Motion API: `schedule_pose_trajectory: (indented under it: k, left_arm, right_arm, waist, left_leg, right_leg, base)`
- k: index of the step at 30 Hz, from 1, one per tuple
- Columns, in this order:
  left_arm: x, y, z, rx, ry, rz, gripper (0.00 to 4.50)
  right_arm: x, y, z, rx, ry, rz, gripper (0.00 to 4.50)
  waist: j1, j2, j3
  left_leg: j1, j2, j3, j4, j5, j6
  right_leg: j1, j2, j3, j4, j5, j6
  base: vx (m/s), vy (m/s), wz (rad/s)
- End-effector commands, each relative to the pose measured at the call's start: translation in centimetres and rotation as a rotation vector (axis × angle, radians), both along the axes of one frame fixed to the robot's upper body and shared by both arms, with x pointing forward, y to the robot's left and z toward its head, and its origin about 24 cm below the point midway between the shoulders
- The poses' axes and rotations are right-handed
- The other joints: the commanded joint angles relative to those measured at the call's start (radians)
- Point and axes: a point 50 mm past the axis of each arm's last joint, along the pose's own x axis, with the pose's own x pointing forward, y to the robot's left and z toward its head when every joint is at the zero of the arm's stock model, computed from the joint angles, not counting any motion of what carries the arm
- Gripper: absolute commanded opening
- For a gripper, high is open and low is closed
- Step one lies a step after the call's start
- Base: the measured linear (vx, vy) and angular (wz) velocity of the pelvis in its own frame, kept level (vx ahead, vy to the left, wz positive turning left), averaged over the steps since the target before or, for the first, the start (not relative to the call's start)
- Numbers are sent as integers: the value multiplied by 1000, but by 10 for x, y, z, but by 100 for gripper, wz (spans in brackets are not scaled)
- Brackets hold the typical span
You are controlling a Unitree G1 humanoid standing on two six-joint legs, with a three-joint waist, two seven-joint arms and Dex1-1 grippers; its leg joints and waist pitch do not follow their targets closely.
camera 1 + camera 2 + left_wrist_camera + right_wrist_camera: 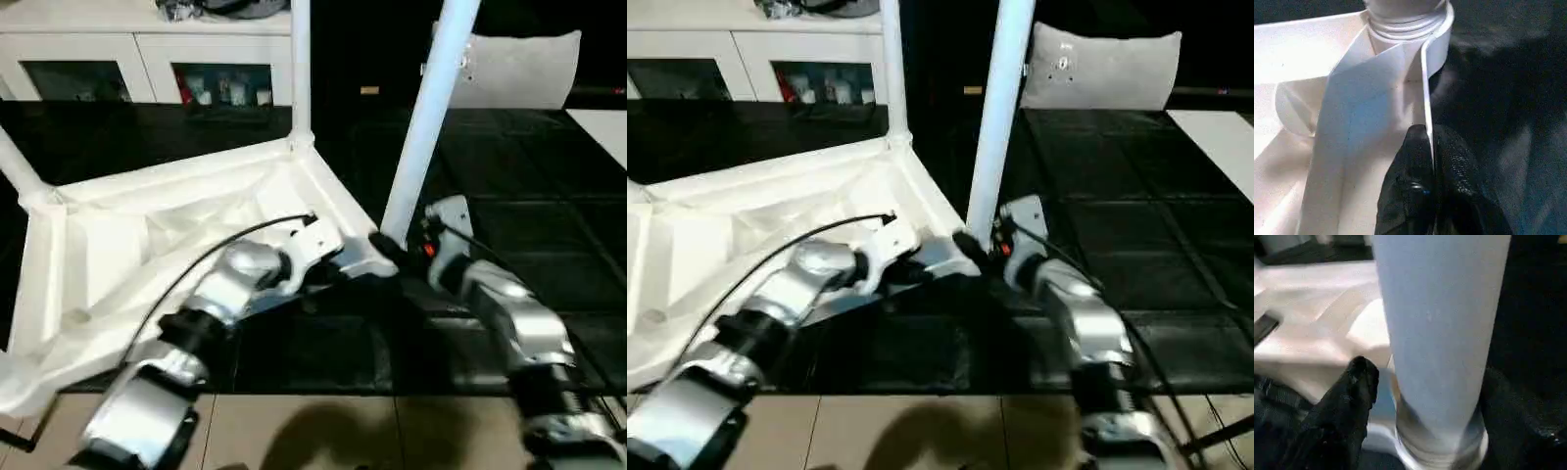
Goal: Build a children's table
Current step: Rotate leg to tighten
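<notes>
The table top (147, 255) lies upside down on the black-covered work table, with its ribbed underside up. It fills the left and middle of the head views. Three legs show on it: one (300, 69) stands upright in the far corner socket, one (18, 166) rises at the far left corner, and one (428, 117) stands at the near right corner, tilted a little to the right.

The left pincer (1430, 181) is clenched on the thin side wall of the top, close to that near right corner. In the left wrist view one black finger (1405, 191) is inside the wall and the other outside, and the wall edge runs between them up to the socket with the leg base.

The right pincer (1425, 411) is around the foot of the tilted leg, just above the socket. Its finger (1347, 401) stands apart from the leg on one side and the other finger is on the opposite side, so it is released and does not press the leg.

The tops of all three legs are cut off by the picture edge. The left arm (225, 284) covers part of the near rim, and the near left corner of the top is hard to make out. A white cabinet (137, 59) and a grey cushion (514, 69) stand behind.
</notes>
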Motion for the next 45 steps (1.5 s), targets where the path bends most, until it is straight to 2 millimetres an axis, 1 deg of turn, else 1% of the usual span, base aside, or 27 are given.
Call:
schedule_pose_trajectory:
  k: [1,2,3,5,6,8,9,10,12,14,15,16,18,20,22,27,30,34,35,36,37,38,39,41,42,43,45]
  left_arm:
    - [-9,2,0,17,-11,-148,0]
    - [-9,2,0,17,-11,-148,0]
    - [-10,4,0,26,-8,-169,0]
    - [-14,9,-1,64,-9,-240,0]
    - [-15,11,-2,80,-7,-274,0]
    - [-15,11,-2,80,-7,-274,0]
    - [-16,12,-2,84,-7,-284,0]
    - [-19,15,-1,89,6,-349,0]
    - [-23,17,-1,91,17,-402,0]
    - [-26,19,0,97,34,-453,0]
    - [-29,21,0,106,45,-485,0]
    - [-31,23,-1,121,58,-517,0]
    - [-32,25,-1,134,66,-535,0]
    - [-32,28,-2,145,68,-545,0]
    - [-32,28,-2,145,67,-545,0]
    - [-31,30,-1,140,73,-547,0]
    - [-31,30,-2,137,78,-538,0]
    - [-26,29,-5,148,87,-433,0]
    - [-26,29,-5,148,87,-433,0]
    - [-23,26,-4,123,99,-380,0]
    - [-18,18,-3,73,116,-268,0]
    - [-17,17,-3,72,117,-266,0]
    - [-14,12,-3,51,125,-199,0]
    - [-7,-2,-1,2,135,-81,0]
    - [-6,-5,-1,-8,137,-60,0]
    - [-4,-10,-1,-20,135,-17,0]
    - [1,-24,2,-56,119,76,0]
  right_arm:
    - [-7,-2,2,-20,3,116,356]
    - [-7,-2,2,-20,3,116,356]
    - [-8,-4,2,-31,7,142,356]
    - [-17,-9,3,-57,10,262,356]
    - [-20,-11,4,-67,7,319,356]
    - [-20,-11,4,-67,7,319,356]
    - [-22,-11,4,-70,6,336,356]
    - [-28,-13,5,-62,12,430,341]
    - [-33,-13,7,-49,21,499,330]
    - [-38,-13,8,-30,35,560,304]
    - [-42,-13,9,-13,53,599,304]
    - [-46,-12,10,11,78,644,293]
    - [-49,-11,10,27,96,671,277]
    - [-50,-11,10,36,106,688,269]
    - [-51,-11,10,40,109,693,237]
    - [-54,-9,8,63,133,719,217]
    - [-55,-8,7,70,137,717,209]
    - [-54,-4,8,108,122,653,206]
    - [-54,-4,8,108,122,653,205]
    - [-49,-1,9,133,121,587,205]
    - [-35,5,7,128,112,414,205]
    - [-34,5,7,128,112,410,205]
    - [-25,7,5,116,113,300,205]
    - [-7,10,1,88,138,98,205]
    - [-5,11,0,79,143,65,205]
    - [-1,12,-1,64,144,11,205]
    - [7,18,-2,56,152,-95,205]
  waist:
    - [9,-8,-63]
    - [11,-6,-61]
    - [11,-6,-61]
    - [18,-4,-60]
    - [20,-1,-61]
    - [27,-2,-61]
    - [27,-2,-61]
    - [34,-3,-61]
    - [45,-3,-62]
    - [47,-3,-63]
    - [47,-3,-63]
    - [50,-5,-61]
    - [54,-3,-59]
    - [59,-3,-59]
    - [60,-4,-59]
    - [62,-7,-63]
    - [61,-8,-62]
    - [62,-8,-59]
    - [61,-8,-56]
    - [58,-9,-52]
    - [54,-7,-50]
    - [51,-9,-49]
    - [46,-11,-50]
    - [29,-10,-48]
    - [19,-8,-49]
    - [9,-7,-53]
    - [0,-9,-56]
  left_leg:
    - [-7,26,-6,-58,-152,69]
    - [-4,28,-4,-59,-158,68]
    - [-4,28,-4,-59,-158,68]
    - [1,32,-4,-59,-184,66]
    - [2,33,-4,-59,-182,67]
    - [1,35,-3,-59,-167,63]
    - [1,35,-3,-59,-167,63]
    - [1,34,-3,-59,-170,59]
    - [1,36,-2,-58,-170,68]
    - [-1,38,-2,-58,-162,74]
    - [-1,38,-2,-58,-162,74]
    - [1,39,-3,-59,-173,75]
    - [3,40,-2,-60,-185,68]
    - [4,40,-3,-62,-193,57]
    - [4,40,-3,-63,-193,49]
    - [1,37,-3,-59,-161,52]
    - [1,37,-2,-59,-159,53]
    - [2,37,-2,-61,-173,47]
    - [3,36,-3,-63,-191,44]
    - [5,35,-2,-66,-213,37]
    - [5,33,-5,-68,-222,20]
    - [5,31,-7,-69,-230,13]
    - [9,27,-10,-68,-241,5]
    - [4,24,-13,-69,-241,-7]
    - [-3,23,-18,-71,-240,-13]
    - [-2,23,-17,-69,-237,-13]
    - [-4,21,-13,-65,-213,2]
  right_leg:
    - [64,-72,41,-84,-195,-197]
    - [60,-71,41,-83,-195,-204]
    - [60,-71,41,-83,-195,-204]
    - [58,-73,41,-84,-215,-203]
    - [57,-74,42,-82,-205,-208]
    - [57,-72,41,-75,-159,-225]
    - [57,-72,41,-75,-159,-225]
    - [58,-75,41,-75,-165,-227]
    - [61,-75,42,-75,-162,-225]
    - [60,-74,40,-71,-137,-230]
    - [60,-74,40,-71,-137,-230]
    - [60,-76,40,-73,-175,-226]
    - [55,-76,40,-77,-213,-218]
    - [54,-76,41,-79,-235,-211]
    - [54,-77,41,-78,-239,-206]
    - [57,-76,40,-74,-200,-207]
    - [56,-75,40,-74,-197,-208]
    - [54,-76,40,-78,-242,-196]
    - [52,-77,39,-84,-289,-187]
    - [50,-77,40,-91,-354,-171]
    - [47,-79,39,-93,-405,-159]
    - [48,-80,37,-98,-439,-148]
    - [45,-80,36,-105,-503,-120]
    - [44,-79,33,-107,-540,-103]
    - [49,-80,29,-106,-545,-95]
    - [47,-76,30,-105,-511,-96]
    - [49,-73,34,-101,-422,-124]
  base:
    - [0,0,0]
    - [0,0,0]
    - [0,0,0]
    - [0,0,0]
    - [0,0,0]
    - [0,0,0]
    - [0,0,0]
    - [0,0,0]
    - [0,0,0]
    - [0,0,0]
    - [0,0,0]
    - [0,0,0]
    - [0,0,0]
    - [0,0,0]
    - [0,0,0]
    - [0,0,0]
    - [0,0,0]
    - [0,0,0]
    - [0,0,0]
    - [0,0,0]
    - [0,0,0]
    - [0,0,0]
    - [0,0,0]
    - [0,0,0]
    - [0,0,0]
    - [0,0,0]
    - [0,0,0]
